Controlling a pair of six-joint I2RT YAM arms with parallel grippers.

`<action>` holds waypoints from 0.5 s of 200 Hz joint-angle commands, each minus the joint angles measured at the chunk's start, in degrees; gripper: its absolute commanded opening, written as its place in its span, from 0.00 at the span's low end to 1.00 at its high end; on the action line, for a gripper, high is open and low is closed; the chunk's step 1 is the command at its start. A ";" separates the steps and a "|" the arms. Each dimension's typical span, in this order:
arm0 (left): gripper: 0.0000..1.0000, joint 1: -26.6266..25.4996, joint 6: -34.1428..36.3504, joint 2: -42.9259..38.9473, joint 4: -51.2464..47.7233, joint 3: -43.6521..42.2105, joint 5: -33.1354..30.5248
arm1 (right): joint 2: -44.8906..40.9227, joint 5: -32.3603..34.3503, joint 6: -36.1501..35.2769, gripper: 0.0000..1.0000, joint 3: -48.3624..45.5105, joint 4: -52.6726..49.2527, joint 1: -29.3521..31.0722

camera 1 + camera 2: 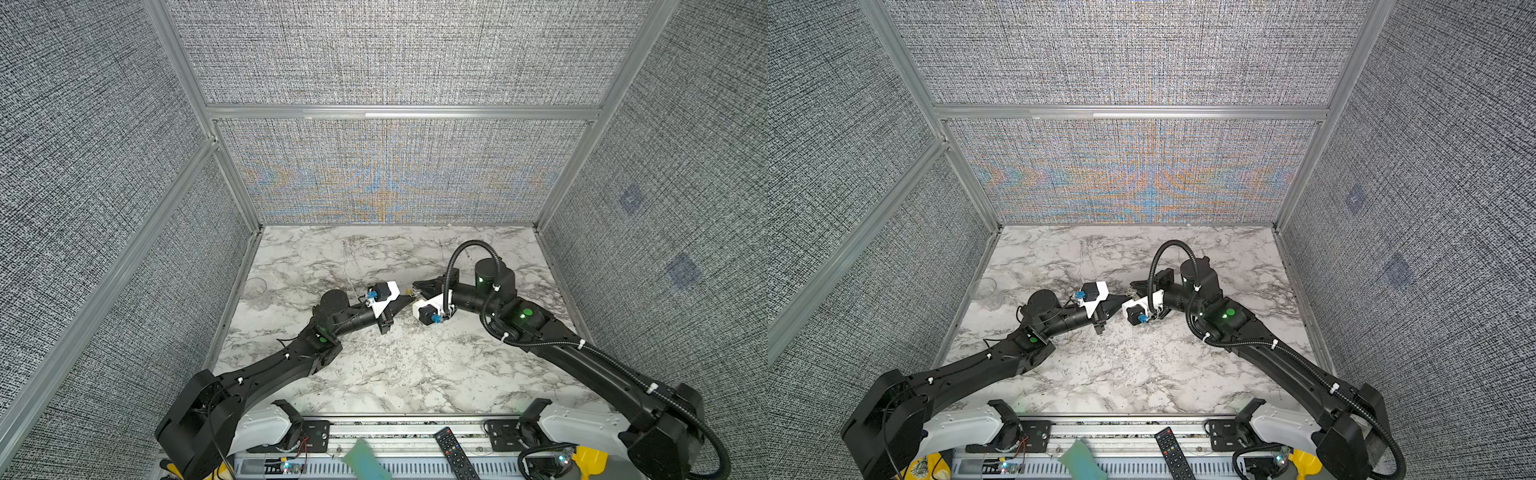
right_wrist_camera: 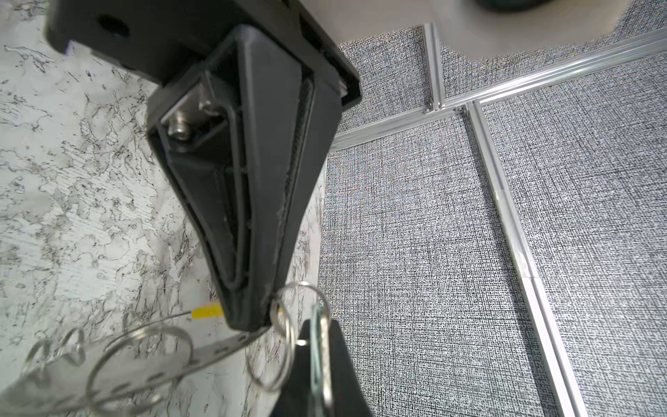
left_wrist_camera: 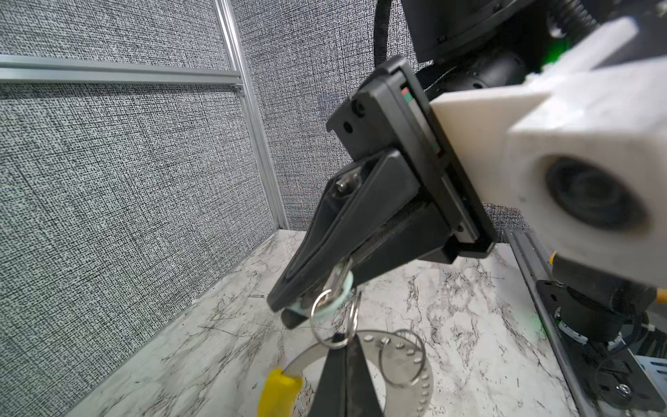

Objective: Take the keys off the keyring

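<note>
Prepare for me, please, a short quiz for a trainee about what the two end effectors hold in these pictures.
1. True or false: the left end effector is open.
2. The right end effector is shut on: A) the keyring B) the mint-green key C) nothing.
3. Fill in: the keyring's coloured section is ____.

Key:
1. False; it is shut on the keyring's grey band.
2. B.
3. Yellow.
</note>
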 commanded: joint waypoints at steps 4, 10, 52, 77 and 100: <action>0.00 -0.01 1.41 -0.42 -3.94 0.45 0.42 | -0.58 1.81 3.13 0.00 0.08 5.21 -0.24; 0.00 -0.01 1.63 -0.46 -4.44 0.50 0.51 | -0.68 1.81 3.68 0.00 0.01 5.59 -0.27; 0.00 -0.03 2.88 -0.57 -7.86 1.68 0.83 | -1.18 3.69 5.00 0.00 -0.09 5.79 -0.34; 0.00 -0.01 3.60 -0.47 -9.74 2.33 1.20 | -1.74 4.22 5.37 0.00 -0.27 6.34 -0.36; 0.00 -0.02 3.66 -0.39 -10.21 2.46 1.48 | -1.94 5.55 5.11 0.00 -0.35 6.15 -0.39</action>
